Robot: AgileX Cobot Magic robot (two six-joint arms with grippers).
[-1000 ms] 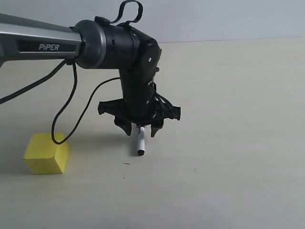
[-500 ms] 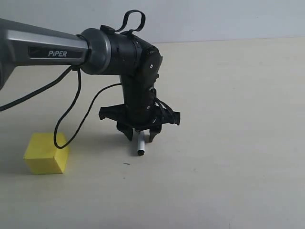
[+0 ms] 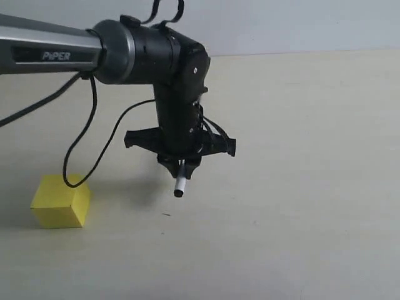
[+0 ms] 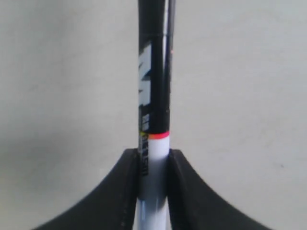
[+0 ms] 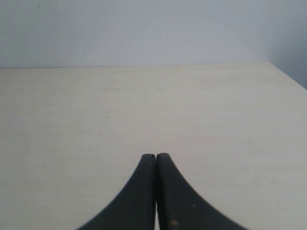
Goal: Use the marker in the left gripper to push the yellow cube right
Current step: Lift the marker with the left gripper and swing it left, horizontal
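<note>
left jaws risen slightly, clamped on marker; yellow cube well apart, leftward.

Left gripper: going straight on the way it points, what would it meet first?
Probably the bare beige tabletop, touched first by its black-and-white marker; the bright yellow cube sits off that line.

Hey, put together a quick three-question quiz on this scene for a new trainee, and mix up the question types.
1. True or false: the marker is touching the yellow cube.
2. The left gripper is shut on: A) the cube, B) the marker, C) nothing.
3. Fill in: in the exterior view, the cube lies to the ___ of the marker.

Key: 1 false; 2 B; 3 left.
</note>
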